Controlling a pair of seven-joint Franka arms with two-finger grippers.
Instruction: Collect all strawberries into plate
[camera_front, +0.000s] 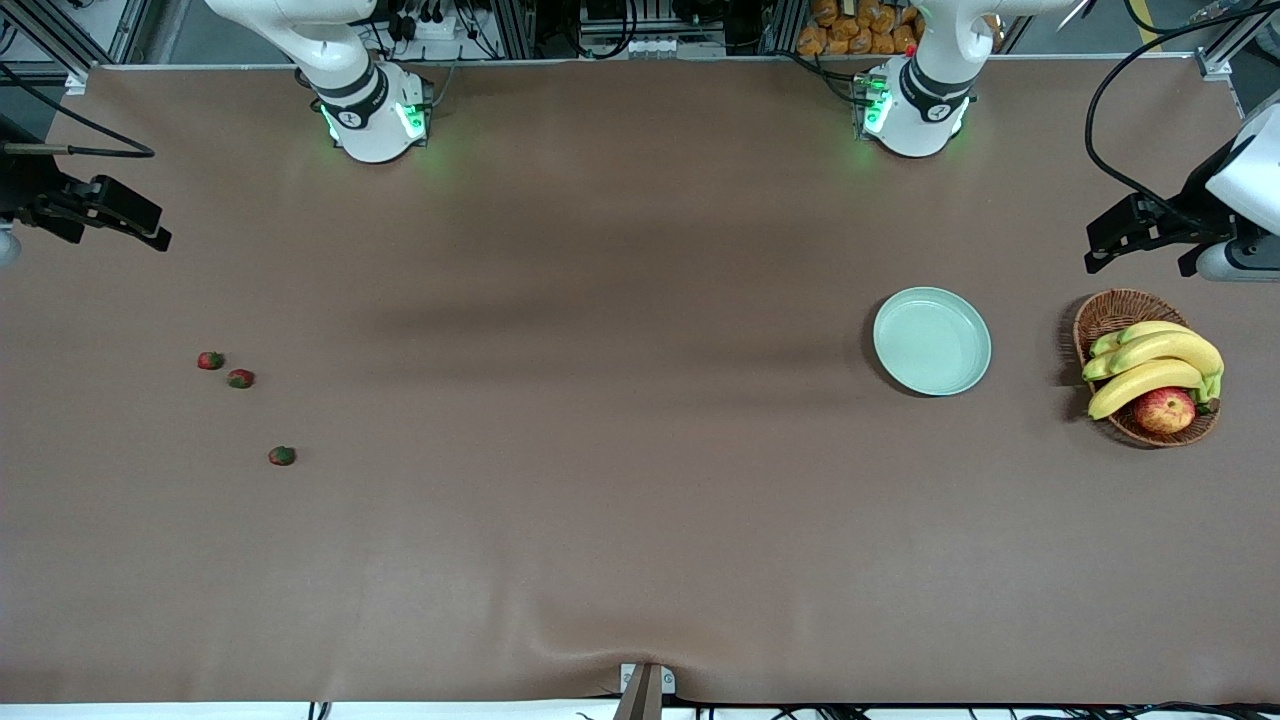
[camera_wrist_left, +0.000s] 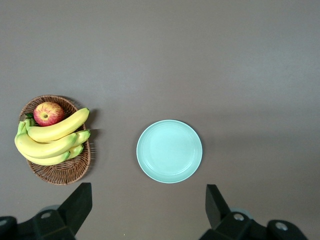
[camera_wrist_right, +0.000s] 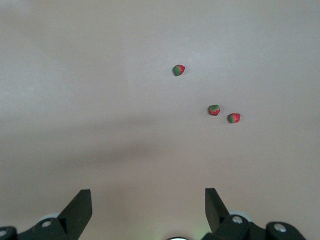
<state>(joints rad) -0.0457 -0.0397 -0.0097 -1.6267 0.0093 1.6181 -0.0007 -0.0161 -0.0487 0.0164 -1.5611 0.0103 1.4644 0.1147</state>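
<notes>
Right gripper: hung above the surface at the right arm's end; fingers spread wide, holding nothing.

Strawberries, three, all lying on the bare surface toward the right arm's end, well apart from the plate. First strawberry: farthest of the three from the front camera. Second strawberry: just beside the first, slightly nearer the camera, the two apart and not touching. Third strawberry: nearest the camera, set off from the pair. The right wrist view showed the same three, the lone berry apart from the pair.

Plate: pale mint-green, round, shallow, resting flat on the surface toward the left arm's end; no berry lay in it.

Wicker basket: beside the plate, closer to the left arm's end, apart from it. Contents: bananas and one red-yellow apple.

Left gripper: hung above the surface at the left arm's end, near the basket; fingers spread wide, holding nothing.
</notes>
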